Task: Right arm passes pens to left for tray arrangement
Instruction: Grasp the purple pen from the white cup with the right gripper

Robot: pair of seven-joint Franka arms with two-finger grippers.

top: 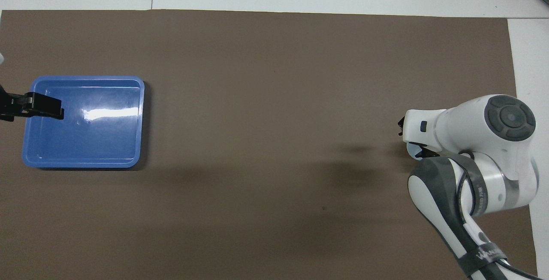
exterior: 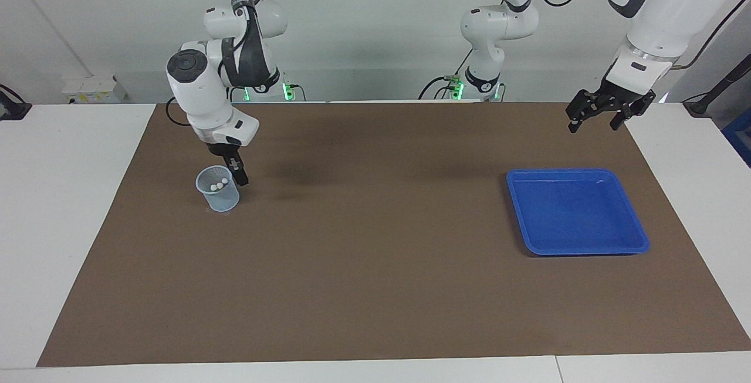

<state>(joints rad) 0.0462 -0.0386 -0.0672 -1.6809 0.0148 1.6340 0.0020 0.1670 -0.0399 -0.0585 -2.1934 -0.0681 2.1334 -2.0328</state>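
Pens (exterior: 218,185) stand upright in a pale mesh cup (exterior: 218,196) toward the right arm's end of the tabletop (exterior: 364,289), whitish ends up, so they can be pinched from above. The right gripper (exterior: 237,173) hangs at the cup's rim, pointing down, probably lining up for a first pick; whether its jaws are apart I cannot tell. The left gripper (exterior: 604,112) waits with jaws apart above the mat near the empty blue tray (exterior: 531,242), ready to receive.

Right hand (exterior: 239,176) crowds cup (exterior: 218,195); mat (exterior: 375,254) open toward tray (exterior: 578,248).
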